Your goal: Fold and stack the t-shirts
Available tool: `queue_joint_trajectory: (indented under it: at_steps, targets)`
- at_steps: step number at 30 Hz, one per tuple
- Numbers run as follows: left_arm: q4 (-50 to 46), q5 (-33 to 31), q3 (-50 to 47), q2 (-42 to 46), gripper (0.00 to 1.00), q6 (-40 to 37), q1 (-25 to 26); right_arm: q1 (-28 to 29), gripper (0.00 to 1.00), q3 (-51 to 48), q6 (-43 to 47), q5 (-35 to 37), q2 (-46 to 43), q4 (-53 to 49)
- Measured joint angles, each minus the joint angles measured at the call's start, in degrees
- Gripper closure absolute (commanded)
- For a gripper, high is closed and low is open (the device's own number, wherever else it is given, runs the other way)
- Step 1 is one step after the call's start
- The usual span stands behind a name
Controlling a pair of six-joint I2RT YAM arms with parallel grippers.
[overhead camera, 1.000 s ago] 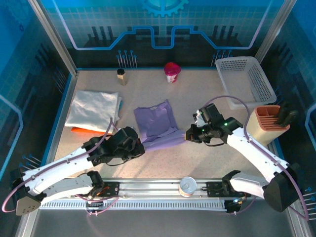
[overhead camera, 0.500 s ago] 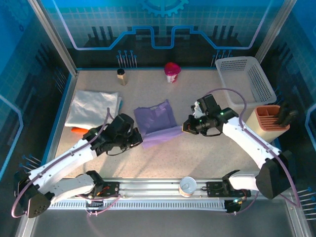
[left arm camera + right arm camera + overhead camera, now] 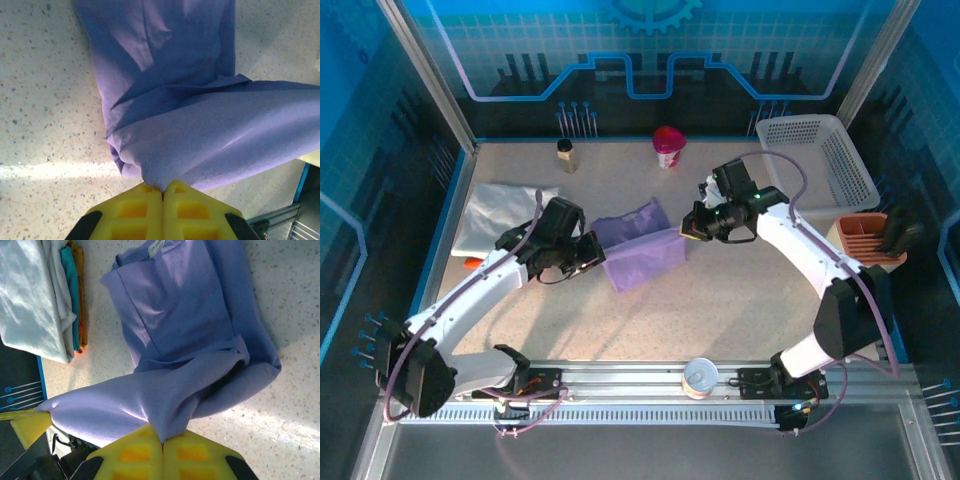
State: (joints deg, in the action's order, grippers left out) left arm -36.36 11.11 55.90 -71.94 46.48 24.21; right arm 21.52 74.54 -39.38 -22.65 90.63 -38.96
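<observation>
From high behind me, one camera overlooks the whole desk (image 3: 740,300); both wrist cameras look closely down on the shared lavender t-shirt (image 3: 642,255).

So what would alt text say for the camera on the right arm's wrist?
The right arm's yellow claw is shut on a fold of a soft lavender-purple cloth t-shirt, the rest of it lying on the speckled table. A folded white cloth shirt tops a small stack at upper left.
</observation>
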Motion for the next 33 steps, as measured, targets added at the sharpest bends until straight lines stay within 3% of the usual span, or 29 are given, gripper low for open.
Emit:
queue_joint_trajectory:
  at_steps: [22, 33]
  targets:
    - [2.8, 4.1, 9.3, -14.6, 1.00, -10.5, -10.1, -1.6, 1.00, 18.0, 3.0, -2.1, 18.4, 0.9]
    - [8.2, 5.3, 9.6, -21.4, 1.00, -11.6, -13.2, -1.7, 1.00, 22.2, 4.5, -2.5, 25.5, 2.7]
